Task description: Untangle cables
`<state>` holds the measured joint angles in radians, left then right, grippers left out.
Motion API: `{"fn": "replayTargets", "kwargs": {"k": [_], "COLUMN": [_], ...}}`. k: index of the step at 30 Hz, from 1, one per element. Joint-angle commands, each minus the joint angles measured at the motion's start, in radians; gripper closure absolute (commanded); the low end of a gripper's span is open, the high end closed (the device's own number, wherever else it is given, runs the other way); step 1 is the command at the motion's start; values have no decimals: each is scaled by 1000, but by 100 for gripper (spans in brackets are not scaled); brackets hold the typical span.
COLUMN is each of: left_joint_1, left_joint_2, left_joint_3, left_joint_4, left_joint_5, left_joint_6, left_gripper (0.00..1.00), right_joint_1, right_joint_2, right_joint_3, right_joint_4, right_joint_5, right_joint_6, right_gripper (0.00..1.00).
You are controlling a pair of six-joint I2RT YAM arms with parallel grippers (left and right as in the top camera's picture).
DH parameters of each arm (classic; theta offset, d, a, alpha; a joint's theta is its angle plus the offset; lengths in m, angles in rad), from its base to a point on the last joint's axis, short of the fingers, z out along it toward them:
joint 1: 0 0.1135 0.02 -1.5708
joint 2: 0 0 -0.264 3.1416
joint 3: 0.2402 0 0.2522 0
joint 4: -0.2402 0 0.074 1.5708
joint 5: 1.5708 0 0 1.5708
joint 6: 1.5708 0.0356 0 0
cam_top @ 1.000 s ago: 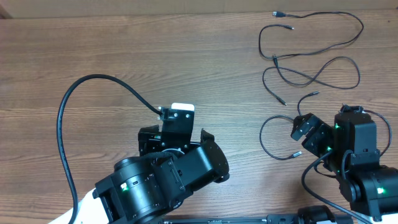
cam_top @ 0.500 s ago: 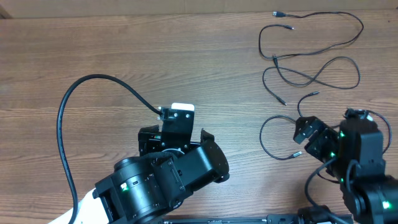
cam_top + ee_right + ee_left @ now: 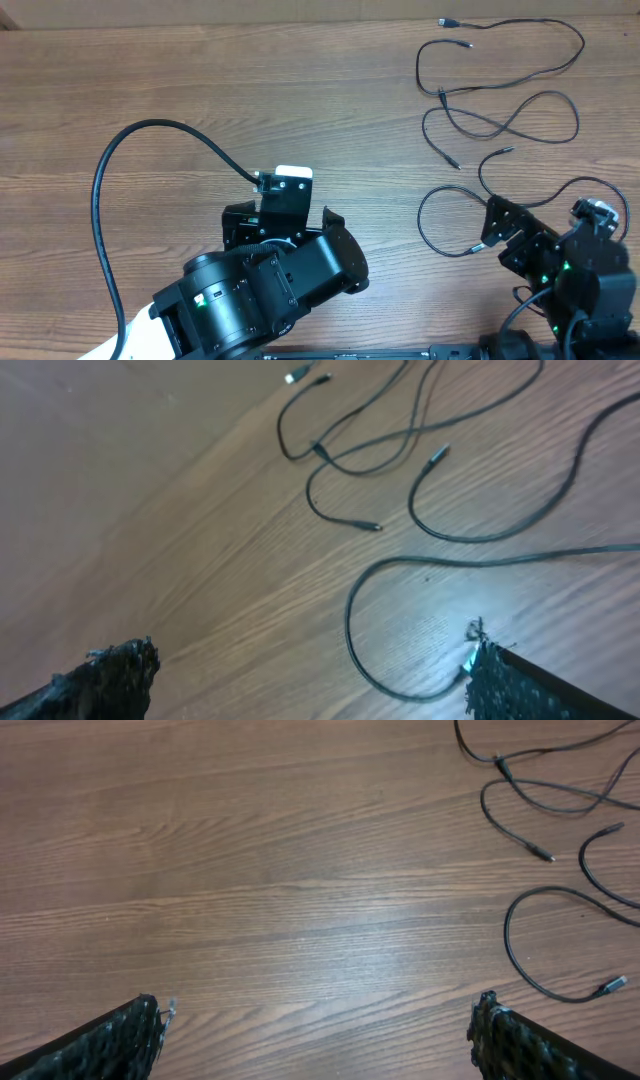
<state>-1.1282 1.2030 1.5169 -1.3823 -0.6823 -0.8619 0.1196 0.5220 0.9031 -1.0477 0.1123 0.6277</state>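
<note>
So, we see the left claw (image 3: 318, 1030) and right claw (image 3: 310, 660) both wide open, gripping nothing; thin black cables (image 3: 441, 93) sprawl loose by the far right corner of the brown wooden bench (image 3: 150, 80).

No writing, brand, number or sign can be read in any view. The small white patch (image 3: 294, 173) on the arm at lower centre of the overhead view looks blank. The wooden surface (image 3: 200, 80) shows only grain, and the cables (image 3: 500, 70) at upper right are too thin to show any marking.
</note>
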Motion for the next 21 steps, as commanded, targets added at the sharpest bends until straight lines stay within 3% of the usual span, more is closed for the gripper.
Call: {"fn": "replayTargets", "kwargs": {"k": [1,5,13,21], "left_joint_1": [3,3,3,3], "left_joint_2": [6,6,6,6], "left_joint_3": [-5,-5,-5,-5], "left_joint_4": [2,2,2,2], "left_joint_5": [-23,-23,-23,-23], "left_joint_6": [-14,-14,-14,-14], "left_gripper": [0,1,0,0], "right_joint_1": [7,6,6,6], "right_joint_2": [-54,-127,-233,-275], "right_joint_3": [-90,-228,-482,-638], "right_joint_4": [73,255,618,853], "right_joint_5": [-3,-19,-132,-151], "right_joint_6": [-8,-18,-218,-222], "right_gripper": [0,0,0,0]}}
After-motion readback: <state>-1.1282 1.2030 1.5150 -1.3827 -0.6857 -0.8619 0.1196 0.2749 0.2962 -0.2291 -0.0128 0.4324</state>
